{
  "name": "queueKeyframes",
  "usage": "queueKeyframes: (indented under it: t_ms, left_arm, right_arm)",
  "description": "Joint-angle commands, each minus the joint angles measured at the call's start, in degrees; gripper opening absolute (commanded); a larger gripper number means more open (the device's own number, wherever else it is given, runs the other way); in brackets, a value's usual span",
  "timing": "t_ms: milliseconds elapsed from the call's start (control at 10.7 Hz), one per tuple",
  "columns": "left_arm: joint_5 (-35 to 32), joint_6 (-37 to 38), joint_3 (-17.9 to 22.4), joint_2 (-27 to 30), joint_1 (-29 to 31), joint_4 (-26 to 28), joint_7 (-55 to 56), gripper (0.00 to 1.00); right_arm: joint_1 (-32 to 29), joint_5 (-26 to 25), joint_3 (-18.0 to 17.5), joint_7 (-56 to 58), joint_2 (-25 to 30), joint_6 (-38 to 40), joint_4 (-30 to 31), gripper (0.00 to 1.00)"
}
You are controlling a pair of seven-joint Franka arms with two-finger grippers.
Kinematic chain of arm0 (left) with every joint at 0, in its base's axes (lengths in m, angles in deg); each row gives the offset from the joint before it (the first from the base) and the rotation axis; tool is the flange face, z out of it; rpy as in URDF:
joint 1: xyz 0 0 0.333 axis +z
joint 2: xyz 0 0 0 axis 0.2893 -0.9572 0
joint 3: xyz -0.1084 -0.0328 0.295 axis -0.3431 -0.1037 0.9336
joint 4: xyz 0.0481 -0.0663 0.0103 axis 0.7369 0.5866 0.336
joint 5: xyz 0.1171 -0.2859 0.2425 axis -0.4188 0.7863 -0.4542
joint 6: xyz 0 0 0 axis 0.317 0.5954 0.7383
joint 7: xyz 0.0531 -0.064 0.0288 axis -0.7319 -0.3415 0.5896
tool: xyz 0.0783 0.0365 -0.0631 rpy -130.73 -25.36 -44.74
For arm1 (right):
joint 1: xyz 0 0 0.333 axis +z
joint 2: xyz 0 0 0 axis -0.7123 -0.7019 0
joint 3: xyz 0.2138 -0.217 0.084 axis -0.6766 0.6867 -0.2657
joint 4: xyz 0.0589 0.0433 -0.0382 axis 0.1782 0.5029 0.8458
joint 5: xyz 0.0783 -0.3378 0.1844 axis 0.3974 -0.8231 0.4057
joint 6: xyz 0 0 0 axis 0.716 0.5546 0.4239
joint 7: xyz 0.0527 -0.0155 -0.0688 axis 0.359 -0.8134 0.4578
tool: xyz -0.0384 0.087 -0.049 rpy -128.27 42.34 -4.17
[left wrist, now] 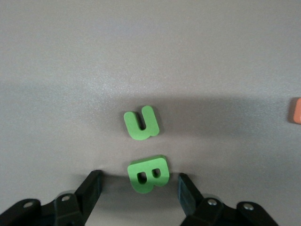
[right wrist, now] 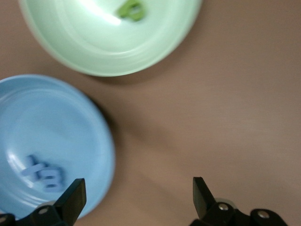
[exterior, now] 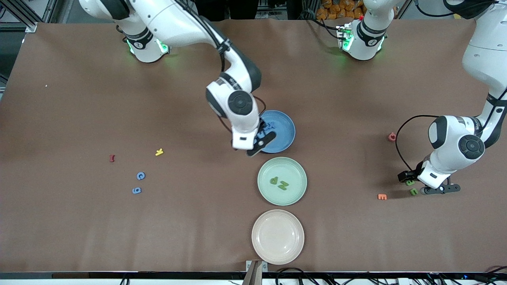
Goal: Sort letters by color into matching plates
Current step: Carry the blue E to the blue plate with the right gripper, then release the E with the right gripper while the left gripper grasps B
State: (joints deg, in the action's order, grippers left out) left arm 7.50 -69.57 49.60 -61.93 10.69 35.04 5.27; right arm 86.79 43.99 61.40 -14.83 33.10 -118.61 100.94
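The left end effector [left wrist: 140,188] is low over the table [exterior: 79,229] at the left arm's end, fingers spread astride the green B [left wrist: 149,174], with the green U [left wrist: 141,123] just beside it. The right end effector [right wrist: 136,197], also spread and empty, hangs at the rim of the blue plate [exterior: 286,130], which holds two blue letters [right wrist: 43,172]; two green letters [exterior: 279,182] lie in the green plate [exterior: 264,190], and two blue ones [exterior: 138,183] wait on the right arm's side of the table. I judge the risk is the B's slanted lie: uneven closing could twist it out or nudge the U.
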Motion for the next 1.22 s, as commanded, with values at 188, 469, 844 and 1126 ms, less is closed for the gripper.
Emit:
queueKeyframes:
  t_ms: [188,469,844,1126]
  left_arm:
    - [-1.7,-1.2,-0.2,-2.7,-0.2,-2.5,0.0,0.71]
    - [-1.8,-1.3,-0.2,-2.8,-0.2,-2.7,0.0,0.69]
    - [-1.9,-1.3,-0.2,-2.8,-0.2,-2.7,-0.2,0.56]
    - [-2.0,-1.3,-0.2,-3.3,-0.3,-3.4,-0.2,0.44]
  right_arm:
    - [-9.0,-1.8,4.6,3.0,3.2,2.3,0.7,1.0]
    - [-15.2,-1.7,6.3,4.0,4.7,3.0,1.6,1.0]
    - [-24.8,-0.8,5.9,17.6,10.2,2.7,7.1,1.0]
    - [-28.3,-0.5,5.8,19.0,10.9,-0.2,10.2,1.0]
